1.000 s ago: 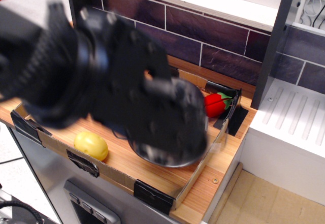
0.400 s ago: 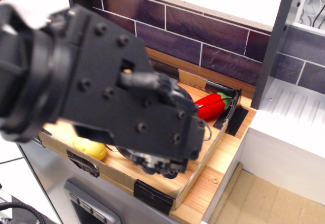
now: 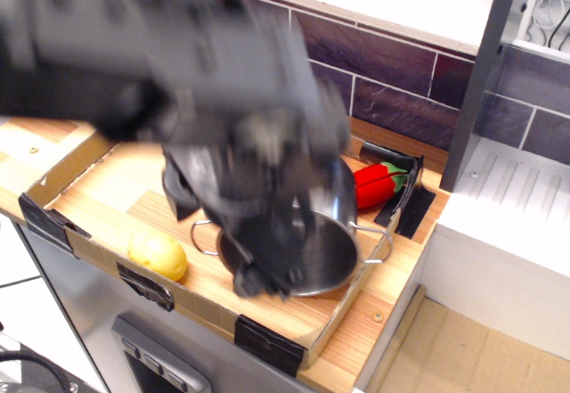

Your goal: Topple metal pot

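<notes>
The metal pot [image 3: 325, 246] is being seen tipped over on its side on the wooden tabletop [image 3: 107, 201], its mouth facing the front, wire handles pointing left and right; the blurred tool [image 3: 258, 273] is being held at its near rim; its grip cannot be told.

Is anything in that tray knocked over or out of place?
The pot looks tilted, not flat, with the blurred end effector right against it. The potato and pepper lie undisturbed.
</notes>
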Controlling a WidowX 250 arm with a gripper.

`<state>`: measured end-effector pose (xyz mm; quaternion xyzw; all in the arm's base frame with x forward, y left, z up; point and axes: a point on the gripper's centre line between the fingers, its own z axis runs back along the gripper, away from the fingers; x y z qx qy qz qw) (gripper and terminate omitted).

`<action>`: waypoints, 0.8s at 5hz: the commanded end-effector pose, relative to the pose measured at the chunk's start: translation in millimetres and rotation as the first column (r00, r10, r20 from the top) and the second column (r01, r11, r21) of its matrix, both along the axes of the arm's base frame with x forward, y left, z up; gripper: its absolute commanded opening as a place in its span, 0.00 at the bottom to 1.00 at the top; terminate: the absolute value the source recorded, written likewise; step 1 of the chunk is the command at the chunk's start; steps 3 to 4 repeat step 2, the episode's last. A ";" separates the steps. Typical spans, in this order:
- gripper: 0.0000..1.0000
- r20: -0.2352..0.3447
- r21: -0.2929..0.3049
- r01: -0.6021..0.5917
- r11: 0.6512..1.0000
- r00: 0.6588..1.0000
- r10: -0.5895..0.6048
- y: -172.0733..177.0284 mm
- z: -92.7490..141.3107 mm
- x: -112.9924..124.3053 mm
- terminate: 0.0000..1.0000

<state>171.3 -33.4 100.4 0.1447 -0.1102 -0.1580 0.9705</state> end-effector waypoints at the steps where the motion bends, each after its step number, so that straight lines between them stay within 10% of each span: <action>1: 1.00 -0.059 -0.231 -0.036 0.972 0.998 0.023 16.4 61.1 21.7 0.00; 2: 1.00 -0.062 -0.287 -0.060 0.956 0.997 0.044 24.9 80.7 26.2 1.00; 4: 1.00 -0.062 -0.287 -0.060 0.956 0.997 0.044 24.9 80.7 26.2 1.00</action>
